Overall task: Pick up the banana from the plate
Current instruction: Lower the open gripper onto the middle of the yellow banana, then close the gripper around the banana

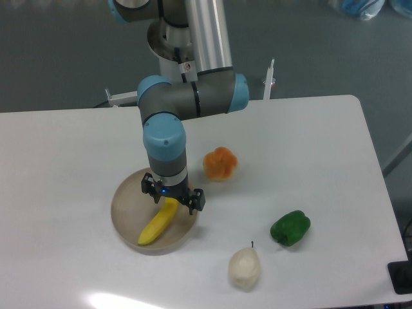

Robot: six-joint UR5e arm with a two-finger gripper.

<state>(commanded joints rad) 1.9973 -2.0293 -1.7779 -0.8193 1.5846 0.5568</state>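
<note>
A bright yellow banana (157, 224) lies on the round beige plate (124, 212) at the table's front left, its lower end pointing to the plate's front rim. My gripper (172, 201) hangs straight down over the banana's upper end. Its dark fingers stand on either side of that end, close to it. They are open and do not press on the banana. The banana's upper tip is hidden under the gripper.
An orange fruit (220, 163) sits just right of the gripper. A green bell pepper (290, 228) lies at the right front. A whitish pear-shaped fruit (244, 268) sits near the front edge. The arm's base stands at the back.
</note>
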